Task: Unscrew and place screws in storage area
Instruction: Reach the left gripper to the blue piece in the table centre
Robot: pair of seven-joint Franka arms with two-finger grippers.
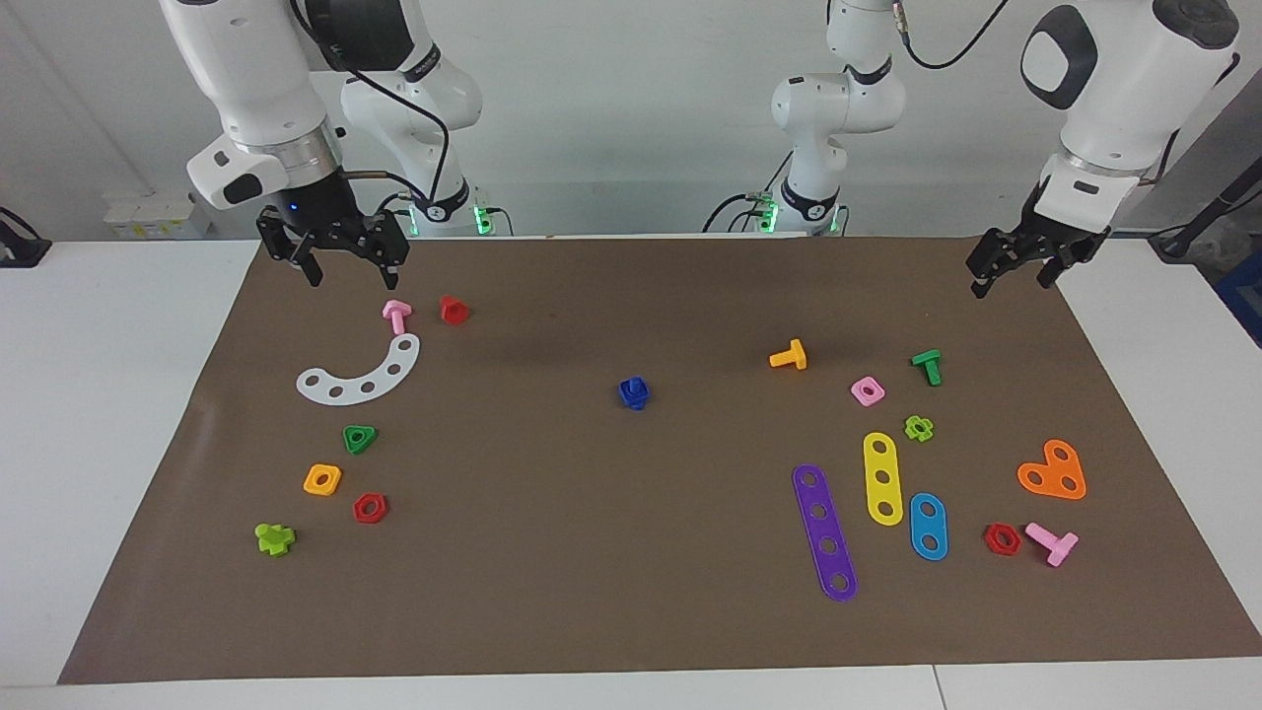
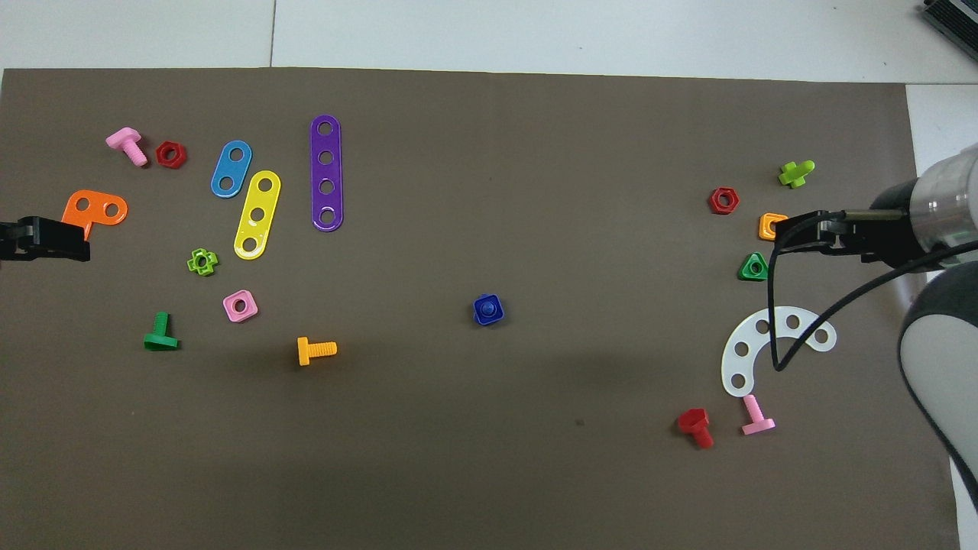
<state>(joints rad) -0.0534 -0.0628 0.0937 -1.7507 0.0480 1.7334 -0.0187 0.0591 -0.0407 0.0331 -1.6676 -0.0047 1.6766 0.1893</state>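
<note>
My right gripper (image 1: 348, 268) hangs with its fingers spread and nothing between them, over the mat's (image 1: 592, 592) edge at my right arm's end. Just under and ahead of it lie a pink bolt (image 1: 397, 316) and a red bolt (image 1: 454, 310), with a white arc (image 1: 363, 376) touching the pink one's stem. My left gripper (image 1: 1016, 271) hangs over the mat's corner at my left arm's end, fingers spread too, holding nothing. The things closest to it are a green bolt (image 1: 927, 366) and an orange plate (image 1: 790, 356).

The blue screw (image 1: 634, 392) sits at the mat's middle, well apart from both my grippers and about midway between them. It stands in a blue square nut (image 2: 488, 310), with its head up. Nothing else lies near it.
</note>
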